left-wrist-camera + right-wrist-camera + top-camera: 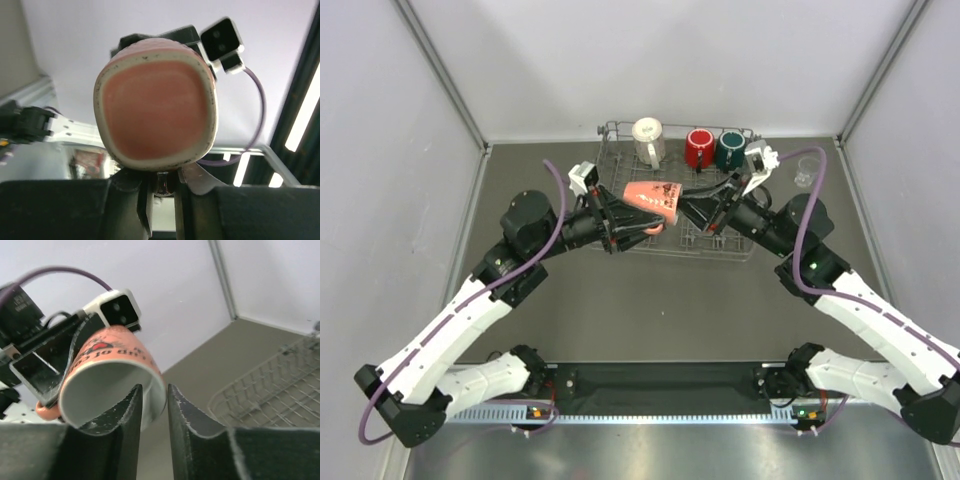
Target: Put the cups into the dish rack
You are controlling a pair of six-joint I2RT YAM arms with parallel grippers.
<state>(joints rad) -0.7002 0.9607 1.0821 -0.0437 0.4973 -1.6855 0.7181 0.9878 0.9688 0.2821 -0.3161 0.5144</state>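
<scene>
The salmon-pink mug (655,200) with white inside hangs on its side above the grey wire dish rack (720,250), between both grippers. My left gripper (638,222) is shut on its handle; the left wrist view shows the mug's base (156,102) above the left gripper (167,185). My right gripper (685,208) straddles the rim, one finger inside and one outside, opening from the wall (107,375); the right wrist view shows this gripper (154,395). The white speckled mug (648,140), red mug (699,148) and dark green mug (731,150) stand in the rack's far row. The clear glass (804,178) stands on the table right of the rack.
The rack's corner shows low right in the right wrist view (280,390). Grey walls close in the table on three sides. The arms' bases and a black rail (660,385) lie at the near edge.
</scene>
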